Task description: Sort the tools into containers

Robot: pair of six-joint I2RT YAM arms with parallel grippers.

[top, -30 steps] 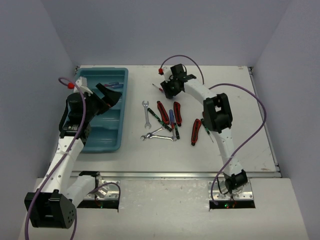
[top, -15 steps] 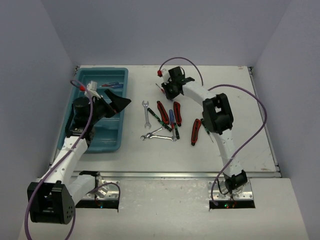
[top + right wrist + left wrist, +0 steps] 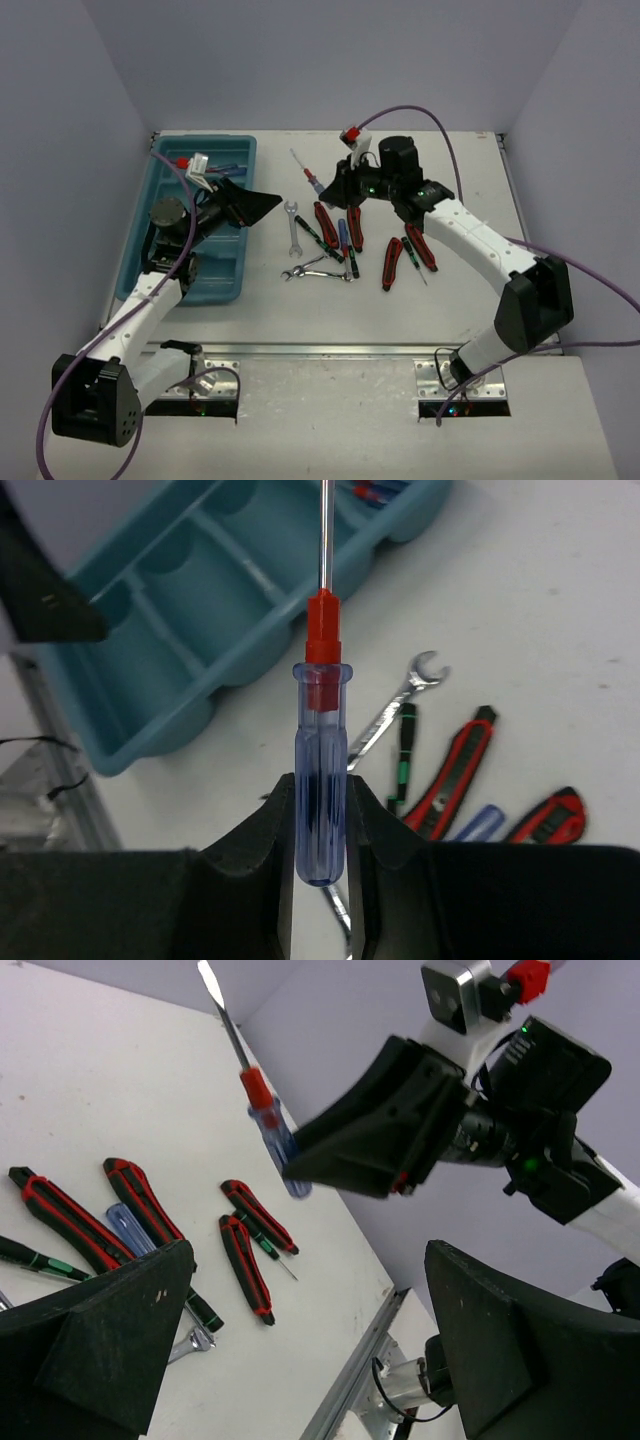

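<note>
While the left gripper [image 3: 248,203] hangs at the right rim of the teal tray [image 3: 180,296] with its fingers spread wide, wrenches [image 3: 293,222] and utility knives [image 3: 323,222] lie on the table [image 3: 480,300]; the right gripper [image 3: 335,188] pinches a blue-handled screwdriver [image 3: 306,173] above them.

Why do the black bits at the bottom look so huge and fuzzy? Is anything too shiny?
Left wrist view: the fingers of the left gripper sit by the lens, so they loom big, dark and soft-edged; the utility knives look sharp. Right wrist view: same for the right gripper, yet the screwdriver it holds is crisp. Top view: soft, even light, faint shadows, no glare.
</note>
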